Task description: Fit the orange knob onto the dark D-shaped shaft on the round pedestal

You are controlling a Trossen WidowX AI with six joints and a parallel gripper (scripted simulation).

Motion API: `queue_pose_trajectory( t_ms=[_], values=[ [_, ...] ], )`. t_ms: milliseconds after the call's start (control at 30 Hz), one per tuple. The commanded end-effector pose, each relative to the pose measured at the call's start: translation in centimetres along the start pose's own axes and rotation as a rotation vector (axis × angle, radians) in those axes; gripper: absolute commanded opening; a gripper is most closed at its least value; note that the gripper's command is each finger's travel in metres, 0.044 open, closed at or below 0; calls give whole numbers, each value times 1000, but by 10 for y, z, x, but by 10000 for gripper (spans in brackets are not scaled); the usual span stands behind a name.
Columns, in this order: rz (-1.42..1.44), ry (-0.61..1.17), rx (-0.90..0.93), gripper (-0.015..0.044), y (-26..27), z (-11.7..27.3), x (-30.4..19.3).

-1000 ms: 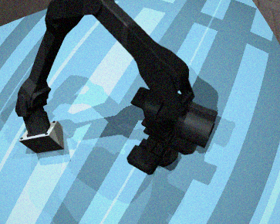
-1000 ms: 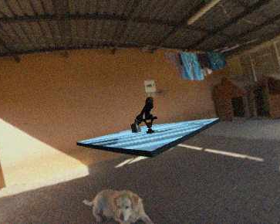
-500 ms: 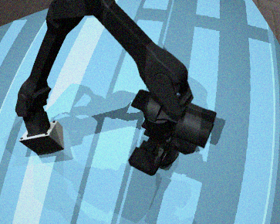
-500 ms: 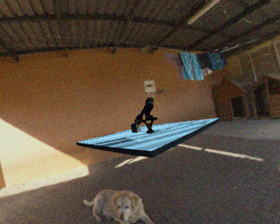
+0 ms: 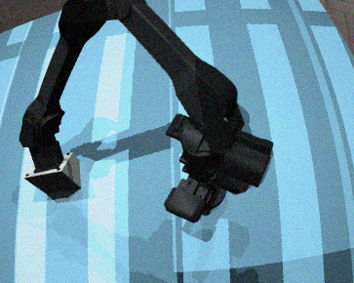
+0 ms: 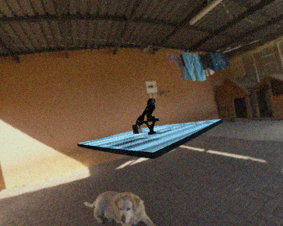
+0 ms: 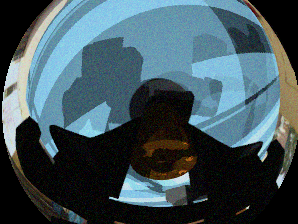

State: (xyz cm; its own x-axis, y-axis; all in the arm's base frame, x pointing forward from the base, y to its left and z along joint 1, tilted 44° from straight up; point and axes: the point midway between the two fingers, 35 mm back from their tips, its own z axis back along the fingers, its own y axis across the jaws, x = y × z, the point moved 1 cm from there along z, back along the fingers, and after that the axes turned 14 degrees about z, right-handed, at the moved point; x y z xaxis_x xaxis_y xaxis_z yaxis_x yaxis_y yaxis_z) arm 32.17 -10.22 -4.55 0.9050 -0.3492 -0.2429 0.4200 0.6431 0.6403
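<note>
The orange knob (image 7: pixel 165 162) sits between the fingers in the wrist view, mostly in shadow. My gripper (image 5: pixel 203 195) (image 6: pixel 150 125) (image 7: pixel 163 137) is shut on it and points down over the round pedestal. The dark pedestal (image 7: pixel 142 100) (image 6: pixel 152 132) shows as a disc beyond the knob in the wrist view, partly covered by the knob and a dark shape. In the top view the gripper hides the knob and most of the pedestal. The shaft is hidden, and I cannot tell how much gap lies between knob and pedestal.
The arm's base block (image 5: pixel 59 182) (image 6: pixel 137 129) stands to the left of the gripper in the top and exterior views. The blue striped table top (image 5: pixel 149 98) (image 6: pixel 111 143) carries dark arm shadows. A dog (image 6: pixel 125 206) lies on the floor in front of the table.
</note>
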Motion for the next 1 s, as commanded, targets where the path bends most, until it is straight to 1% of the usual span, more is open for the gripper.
queue_pose_trajectory(
  t_ms=[0,433,633,700,833,867,967],
  values=[
    [-5,0,0,105,0,0,0],
    [-5,0,0,440,0,0,0],
    [-5,0,0,440,0,3,0],
    [-4,-1,-2,440,-1,23,3],
    [-2,-1,-4,440,-1,84,2],
    [-2,-1,-3,440,-1,92,1],
    [-1,-1,-3,440,-2,95,3]
  ],
)
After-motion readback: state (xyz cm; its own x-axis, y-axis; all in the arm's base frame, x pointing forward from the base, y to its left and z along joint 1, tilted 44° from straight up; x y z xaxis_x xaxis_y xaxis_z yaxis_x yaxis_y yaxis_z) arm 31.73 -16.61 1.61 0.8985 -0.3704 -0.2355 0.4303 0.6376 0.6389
